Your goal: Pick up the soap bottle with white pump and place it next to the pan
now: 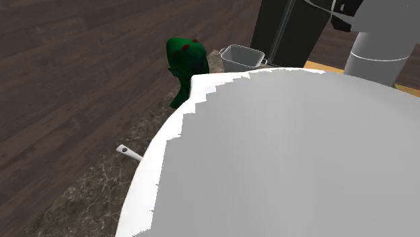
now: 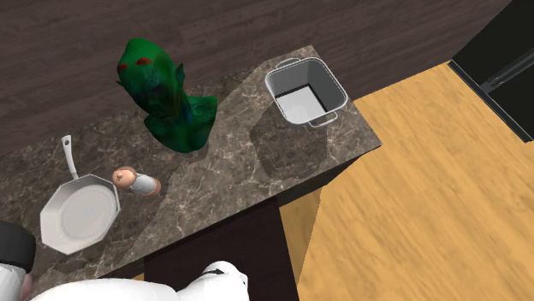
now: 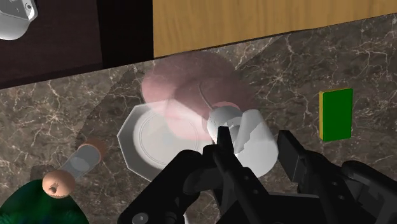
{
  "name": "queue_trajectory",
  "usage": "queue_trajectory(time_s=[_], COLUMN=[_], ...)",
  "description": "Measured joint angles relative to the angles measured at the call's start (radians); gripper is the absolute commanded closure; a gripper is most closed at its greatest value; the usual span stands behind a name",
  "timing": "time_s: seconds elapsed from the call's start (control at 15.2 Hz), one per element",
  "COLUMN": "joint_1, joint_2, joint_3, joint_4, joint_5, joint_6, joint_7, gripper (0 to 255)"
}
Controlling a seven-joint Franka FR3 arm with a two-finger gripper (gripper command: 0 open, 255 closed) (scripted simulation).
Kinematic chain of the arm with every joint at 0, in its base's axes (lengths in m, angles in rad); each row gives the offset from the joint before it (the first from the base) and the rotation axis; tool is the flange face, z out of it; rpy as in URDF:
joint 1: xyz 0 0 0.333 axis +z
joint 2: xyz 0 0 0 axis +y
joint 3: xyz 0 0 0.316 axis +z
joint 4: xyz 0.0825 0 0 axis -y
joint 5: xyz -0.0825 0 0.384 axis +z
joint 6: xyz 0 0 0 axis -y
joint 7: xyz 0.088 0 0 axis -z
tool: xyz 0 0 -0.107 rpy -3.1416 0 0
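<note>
In the wrist view my gripper (image 3: 256, 153) is shut on the soap bottle (image 3: 251, 137), which has a faint pink see-through body and a white pump top. The bottle hangs above the marble counter just beside the white octagonal pan (image 3: 147, 141). From the second exterior view the pan (image 2: 81, 214) sits near the counter's left end, handle pointing away. Its handle tip (image 1: 128, 152) peeks past the arm in the shoulder view.
A small bottle with a brown cap (image 2: 137, 180) lies beside the pan. A green figure (image 2: 164, 96) stands behind it, and a metal pot (image 2: 305, 91) at the counter's far right. A green block (image 3: 336, 113) lies near the gripper. Wood floor (image 2: 419, 197) borders the counter edge.
</note>
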Motion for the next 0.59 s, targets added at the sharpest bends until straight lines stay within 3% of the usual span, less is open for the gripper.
queue_trajectory(time_s=[0.07,0.2,0.59], joint_1=[0.047,0.072,0.063], joint_2=[0.029,0.046,0.054], joint_3=[-0.023,-0.037,-0.042], joint_4=[0.017,0.012,-0.065], joint_5=[-0.029,-0.047,-0.057], joint_6=[-0.002,0.011,0.087], joint_7=[0.023,0.038,0.048], gripper=[255,255,255])
